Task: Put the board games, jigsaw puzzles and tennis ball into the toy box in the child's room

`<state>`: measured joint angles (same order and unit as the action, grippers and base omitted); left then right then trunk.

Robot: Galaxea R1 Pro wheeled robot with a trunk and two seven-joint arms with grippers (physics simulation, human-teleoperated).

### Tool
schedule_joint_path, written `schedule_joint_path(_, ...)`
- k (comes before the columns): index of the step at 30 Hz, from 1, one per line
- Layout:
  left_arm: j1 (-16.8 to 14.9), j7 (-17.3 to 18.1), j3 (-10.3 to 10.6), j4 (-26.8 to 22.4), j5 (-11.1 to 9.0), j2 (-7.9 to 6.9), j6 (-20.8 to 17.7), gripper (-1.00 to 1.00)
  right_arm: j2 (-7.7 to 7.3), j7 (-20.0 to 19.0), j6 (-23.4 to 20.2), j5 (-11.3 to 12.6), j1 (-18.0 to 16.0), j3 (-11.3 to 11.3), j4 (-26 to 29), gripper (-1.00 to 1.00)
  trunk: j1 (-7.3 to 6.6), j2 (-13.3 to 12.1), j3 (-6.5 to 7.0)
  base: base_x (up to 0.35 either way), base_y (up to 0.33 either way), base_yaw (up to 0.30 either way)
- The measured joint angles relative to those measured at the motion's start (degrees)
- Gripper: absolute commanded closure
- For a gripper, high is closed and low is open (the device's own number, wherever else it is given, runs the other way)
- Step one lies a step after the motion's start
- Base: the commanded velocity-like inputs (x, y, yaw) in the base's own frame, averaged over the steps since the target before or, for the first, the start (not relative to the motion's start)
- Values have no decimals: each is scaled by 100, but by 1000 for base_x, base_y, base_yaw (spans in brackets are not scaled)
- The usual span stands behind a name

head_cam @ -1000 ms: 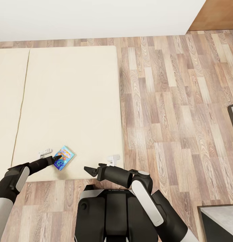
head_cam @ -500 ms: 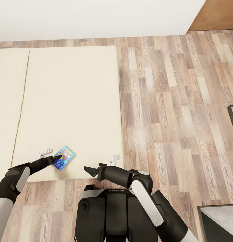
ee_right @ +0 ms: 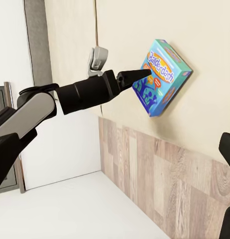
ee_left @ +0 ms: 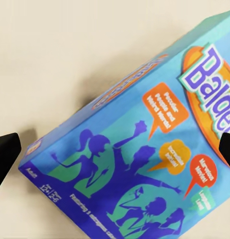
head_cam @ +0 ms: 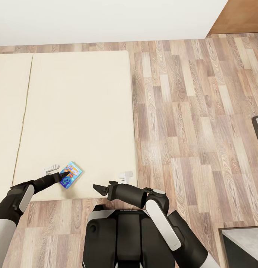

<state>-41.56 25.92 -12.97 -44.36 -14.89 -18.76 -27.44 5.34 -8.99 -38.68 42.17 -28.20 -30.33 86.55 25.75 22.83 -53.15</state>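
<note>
My left gripper (head_cam: 63, 175) is down at the board game (head_cam: 70, 174), a blue and teal box that lies flat on the bed (head_cam: 76, 111), close to the mattress edge nearest me. In the left wrist view the box (ee_left: 145, 149) spreads across the space between my two dark fingertips (ee_left: 5, 152), which stand wide apart at either side of it and are not pressed to it. So the left gripper is spread open and has hold of nothing yet. I judge I have set it this way so the fingers can come down on two opposite sides of the box; the box sits skewed to my fingers, so the wrist may need a turn before closing.

From the right wrist view I can see the left arm (ee_right: 80, 92) reaching in with its tip over the middle of the box (ee_right: 162, 77); whether it is touching there I cannot tell.

My right gripper (head_cam: 102, 188) hangs over the bed, just inside that same edge, its fingers parted and carrying nothing. I take it that it is parked there to leave the left arm room.

A small white fitting (head_cam: 51, 168) rests on the mattress just beside the box, and another (head_cam: 126, 174) sits at the bed's near corner.
</note>
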Motion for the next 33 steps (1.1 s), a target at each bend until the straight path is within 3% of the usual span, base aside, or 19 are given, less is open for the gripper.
schedule_joint_path(33,0,45,0,0,-14,-5,-39,-100,0,0,0,0,0,3,0,-100,0,0,0,0,-35,0)
